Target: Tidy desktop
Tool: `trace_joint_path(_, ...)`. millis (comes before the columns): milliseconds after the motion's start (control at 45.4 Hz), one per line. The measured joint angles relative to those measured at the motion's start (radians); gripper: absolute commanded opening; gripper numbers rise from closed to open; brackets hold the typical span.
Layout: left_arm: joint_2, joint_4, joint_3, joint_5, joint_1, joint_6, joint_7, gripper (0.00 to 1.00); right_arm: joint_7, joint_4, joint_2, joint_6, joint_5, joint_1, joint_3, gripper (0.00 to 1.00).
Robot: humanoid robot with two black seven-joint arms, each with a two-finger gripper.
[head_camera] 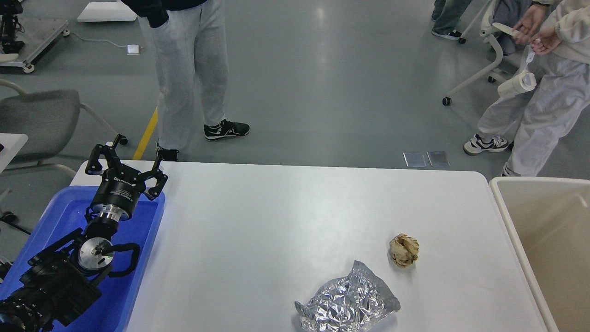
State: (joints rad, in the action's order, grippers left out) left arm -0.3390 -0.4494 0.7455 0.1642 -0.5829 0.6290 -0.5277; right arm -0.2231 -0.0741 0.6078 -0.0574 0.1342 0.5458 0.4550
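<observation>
Plainly, from the head view, the tidying is only partly done, as far as I can judge; two bits of rubbish lie on the white table, the desktop of the task, which spreads to the right of the left pincer and takes up most of the lower frame; a crumpled silver foil wrapper sits well off to the pincer's right and nearer the camera, and a brown paper ball rests near the wrapper, a little beyond it, the two apart; both are left to clear. The left pincer hangs over the far end of the blue tray, its fingers spread wide and holding nothing; the right pincer is not in view. As for the containers: the blue tray lies beneath and behind the pincer, at the table's left edge, and the parts of its floor not hidden by the arm look bare; the beige bin stands far to the pincer's right, beyond the table's right edge, and what shows of its inside holds nothing; the paper ball lies far closer to that bin than to the tray, so it seems the likelier place for it.
</observation>
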Motion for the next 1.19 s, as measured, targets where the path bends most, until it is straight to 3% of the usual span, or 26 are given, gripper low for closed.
trace_joint_path(396,0.000,0.000,0.000,0.000,0.000,0.000,0.000,1.00,-0.002,-0.474,0.093,-0.007,0.023,-0.163,0.590,0.99)
trace_joint_path(638,0.000,0.000,0.000,0.000,0.000,0.000,0.000,1.00,0.011,-0.802,-0.046,-0.008,0.211,-0.315,0.935,0.99)
trace_joint_path(858,0.000,0.001,0.000,0.000,0.000,0.000,0.000,1.00,0.017,-0.931,-0.197,-0.007,0.357,-0.361,1.029,0.99)
trace_joint_path(1188,0.000,0.000,0.000,0.000,0.000,0.000,0.000,1.00,0.015,-0.979,-0.326,-0.008,0.422,-0.332,1.032,0.99)
